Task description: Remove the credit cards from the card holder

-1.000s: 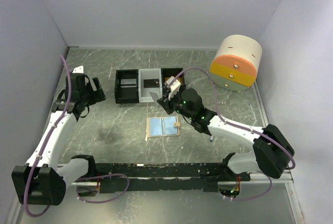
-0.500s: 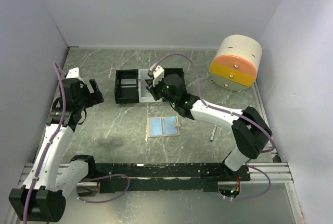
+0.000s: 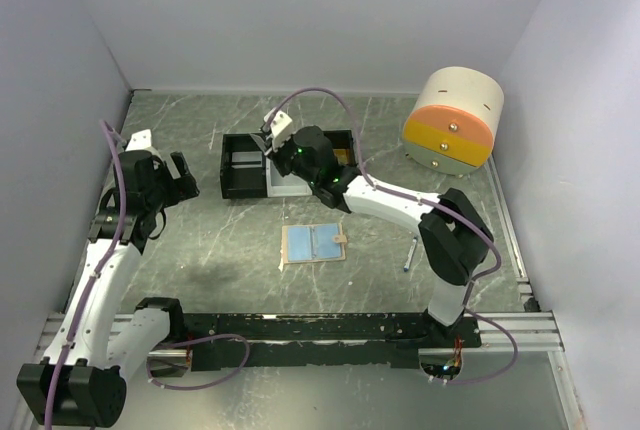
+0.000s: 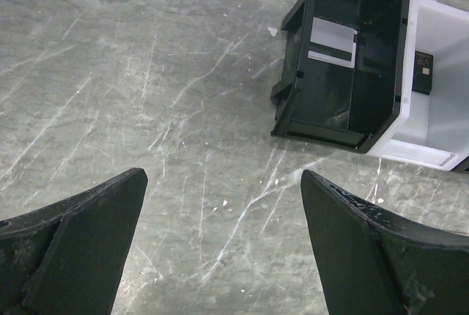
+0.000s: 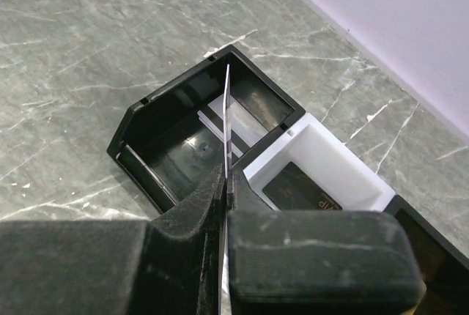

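The card holder (image 3: pixel 313 244) lies open on the table, pale blue inside with a tan tab at its right edge. My right gripper (image 3: pixel 270 153) hovers over the three-compartment tray (image 3: pixel 246 188). In the right wrist view the right gripper (image 5: pixel 226 176) is shut on a thin credit card (image 5: pixel 228 121), seen edge-on above the wall between the left black compartment and the white one. A silvery card (image 4: pixel 333 36) rests in the black compartment and a dark card (image 5: pixel 300 194) in the white one. My left gripper (image 4: pixel 223 242) is open over bare table, left of the tray.
A cream cylinder with orange, yellow and grey-green bands (image 3: pixel 455 120) stands at the back right. A small pen-like stick (image 3: pixel 410 255) lies right of the card holder. Walls close in the table on the left, back and right.
My right arm has swung left across the tray, carrying the card from the right compartment side to the left black compartment. The left arm pulled back slightly and then stayed still.
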Tool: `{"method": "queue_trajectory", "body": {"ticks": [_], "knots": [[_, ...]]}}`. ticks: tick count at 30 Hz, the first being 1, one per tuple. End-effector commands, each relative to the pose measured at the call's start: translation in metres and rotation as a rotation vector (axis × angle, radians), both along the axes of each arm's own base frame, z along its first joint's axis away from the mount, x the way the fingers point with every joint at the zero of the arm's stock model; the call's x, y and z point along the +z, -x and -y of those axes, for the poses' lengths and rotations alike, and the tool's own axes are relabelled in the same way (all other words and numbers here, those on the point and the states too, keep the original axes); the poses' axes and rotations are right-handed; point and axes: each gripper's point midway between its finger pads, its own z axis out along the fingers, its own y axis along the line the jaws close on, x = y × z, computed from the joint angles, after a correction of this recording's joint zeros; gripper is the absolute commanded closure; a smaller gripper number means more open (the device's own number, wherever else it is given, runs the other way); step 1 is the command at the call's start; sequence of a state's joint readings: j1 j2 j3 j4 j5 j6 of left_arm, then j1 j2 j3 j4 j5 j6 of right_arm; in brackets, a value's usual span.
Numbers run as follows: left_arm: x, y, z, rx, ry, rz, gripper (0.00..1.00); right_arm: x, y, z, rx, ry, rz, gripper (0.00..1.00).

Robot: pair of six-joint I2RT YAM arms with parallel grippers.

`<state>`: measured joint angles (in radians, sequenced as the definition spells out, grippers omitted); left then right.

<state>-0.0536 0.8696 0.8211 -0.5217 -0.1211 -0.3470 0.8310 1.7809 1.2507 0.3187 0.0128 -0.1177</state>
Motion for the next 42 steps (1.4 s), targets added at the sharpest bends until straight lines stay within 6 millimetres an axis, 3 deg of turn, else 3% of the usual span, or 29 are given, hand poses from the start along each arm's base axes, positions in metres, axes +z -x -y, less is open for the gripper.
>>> {"method": "queue_trajectory", "body": {"ticks": [1,25,33,35,42], "knots": [[0.006,0.0,-0.007,0.024,-0.021,0.025,0.01,0.007,-0.004,-0.009,0.01,0.015,0.034,1.0],[0.015,0.007,-0.023,0.133,-0.03,0.058,0.0,-0.011,-0.018,-0.034,0.038,0.142,0.092,1.0],[0.018,0.009,-0.027,0.163,-0.03,0.069,0.0,-0.028,-0.009,-0.06,0.111,0.209,0.074,1.0],[0.018,0.009,-0.027,0.162,-0.029,0.068,0.0,-0.046,-0.013,-0.068,0.109,0.267,0.07,1.0],[0.02,0.01,-0.028,0.167,-0.031,0.079,0.0,-0.065,-0.024,-0.066,0.048,0.323,0.096,1.0]]}}
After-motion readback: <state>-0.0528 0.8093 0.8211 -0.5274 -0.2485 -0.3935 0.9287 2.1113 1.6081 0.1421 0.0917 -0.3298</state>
